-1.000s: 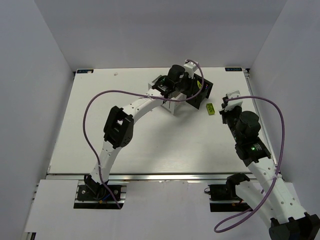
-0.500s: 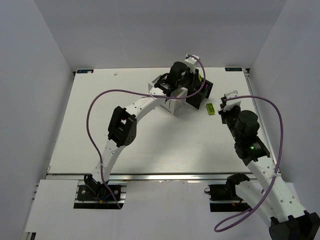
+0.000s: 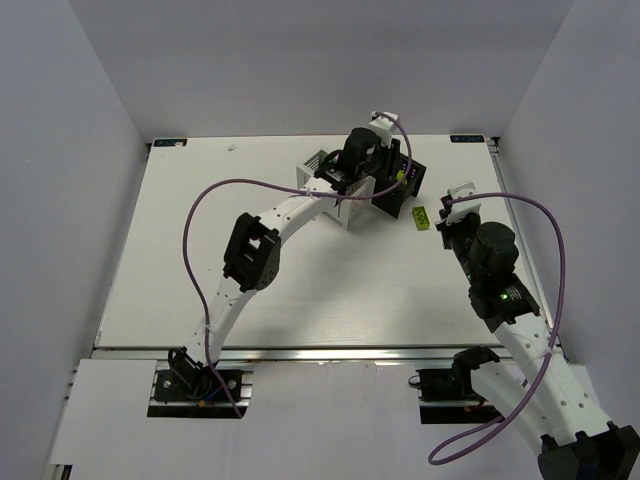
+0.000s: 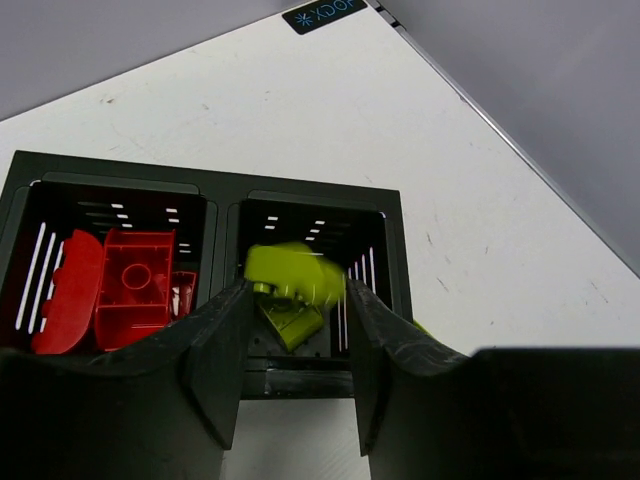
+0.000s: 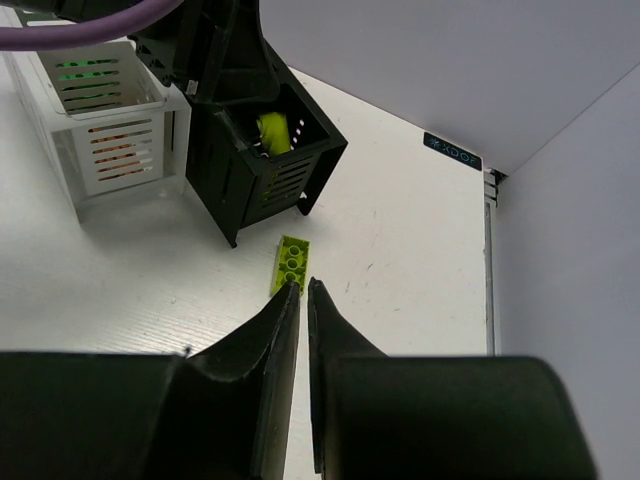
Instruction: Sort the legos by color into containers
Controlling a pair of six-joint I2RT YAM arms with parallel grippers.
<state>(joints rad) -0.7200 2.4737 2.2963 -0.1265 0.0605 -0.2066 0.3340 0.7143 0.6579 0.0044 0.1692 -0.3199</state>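
Note:
My left gripper is open over the right compartment of the black bin. A blurred yellow-green brick is between its fingertips above another yellow-green brick in that compartment. Red bricks fill the left compartment. In the top view the left gripper hides most of the black bin. My right gripper is shut and empty, its tips just short of a yellow-green brick lying on the table, which also shows in the top view.
The white bin stands touching the black bin's left side; green and orange colour shows through its slots. The table's right edge runs well to the right of the loose brick. In the top view the white bin is partly under the left arm.
The left arm's wrist has shifted a little farther out over the black bin. The right arm and the loose yellow-green brick have not moved.

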